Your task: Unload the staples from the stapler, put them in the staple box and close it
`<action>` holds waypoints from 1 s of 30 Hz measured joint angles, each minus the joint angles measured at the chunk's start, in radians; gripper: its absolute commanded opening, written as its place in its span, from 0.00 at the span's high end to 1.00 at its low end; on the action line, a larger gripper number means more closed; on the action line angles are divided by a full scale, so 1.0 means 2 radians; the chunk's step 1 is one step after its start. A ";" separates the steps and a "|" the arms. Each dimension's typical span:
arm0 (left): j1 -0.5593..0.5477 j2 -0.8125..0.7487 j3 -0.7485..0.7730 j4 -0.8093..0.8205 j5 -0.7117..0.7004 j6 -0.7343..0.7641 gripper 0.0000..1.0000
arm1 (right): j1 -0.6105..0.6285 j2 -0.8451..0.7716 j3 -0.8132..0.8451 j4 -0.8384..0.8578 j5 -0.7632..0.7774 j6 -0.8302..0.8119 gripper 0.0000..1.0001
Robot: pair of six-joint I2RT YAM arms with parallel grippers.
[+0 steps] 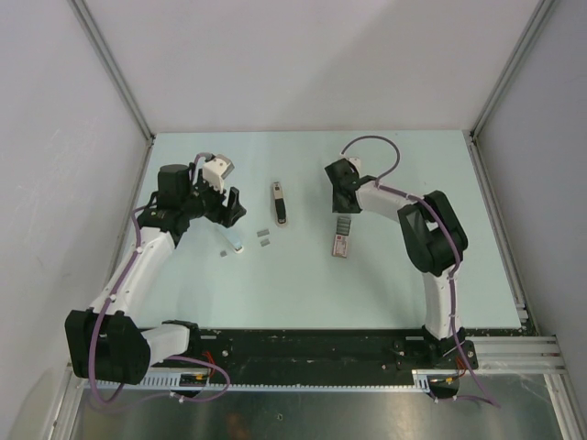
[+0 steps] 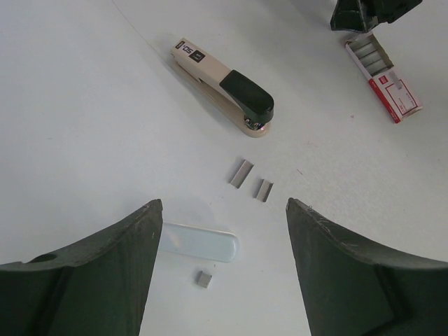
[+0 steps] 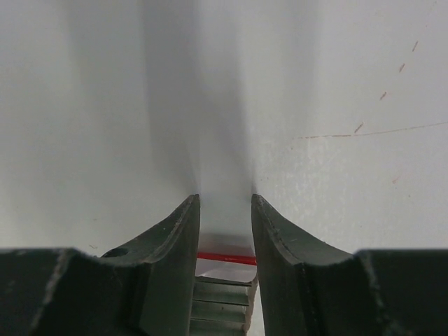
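The stapler (image 1: 278,203) lies closed on the table; the left wrist view shows its beige body and black top (image 2: 224,85). Two short staple strips (image 2: 241,173) (image 2: 264,190) and one tiny block (image 2: 203,279) lie near it, the strips also in the top view (image 1: 262,235). My left gripper (image 1: 229,206) is open and empty above the table (image 2: 224,206), its fingers either side of the tiny block. My right gripper (image 1: 344,203) hangs over the far end of the packet; its jaws (image 3: 225,199) stand narrowly apart, and I cannot tell whether they touch it.
A red-white-grey staple packet (image 1: 342,238) lies right of the stapler with its tray of strips slid out (image 2: 383,77) (image 3: 220,301). A pale bluish capsule (image 2: 199,241) lies between my left fingers. Frame posts and walls bound the table.
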 measured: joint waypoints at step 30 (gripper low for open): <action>0.000 -0.006 0.000 -0.001 0.014 0.004 0.23 | 0.092 -0.195 -0.247 -0.028 0.028 0.120 0.70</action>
